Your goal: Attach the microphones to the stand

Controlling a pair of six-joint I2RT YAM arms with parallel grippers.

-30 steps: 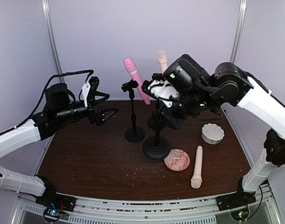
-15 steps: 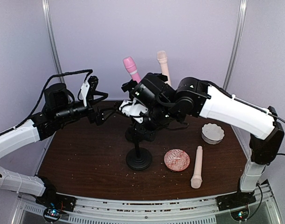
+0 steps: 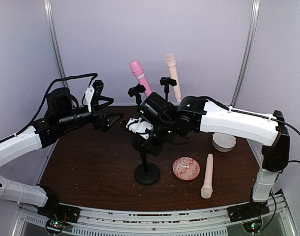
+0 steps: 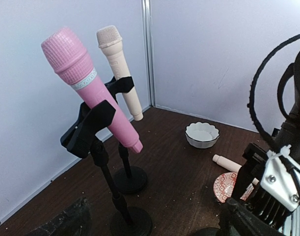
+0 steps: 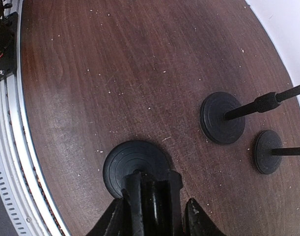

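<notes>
A bright pink microphone [image 3: 139, 73] and a pale cream microphone [image 3: 172, 73] sit clipped in two black stands at the back; both also show in the left wrist view, pink [image 4: 91, 88] and cream [image 4: 120, 69]. A second cream microphone [image 3: 207, 175] lies flat on the table at the front right. My right gripper [image 3: 145, 132] is shut on the top of a third, empty stand, whose round base [image 3: 147, 175] rests on the table [image 5: 136, 167]. My left gripper [image 3: 112, 110] is open and empty, held above the table left of the stands.
A round patterned pink dish [image 3: 186, 168] lies between the held stand's base and the lying microphone. A white scalloped bowl [image 3: 223, 142] stands at the right, partly behind my right arm. The dark wooden table [image 3: 91, 162] has walls behind and a metal rail in front.
My right arm has carried the empty stand left and toward the front. Its base now rests left of the patterned dish. The top of the cream microphone's stand is uncovered. The left arm has not moved.
</notes>
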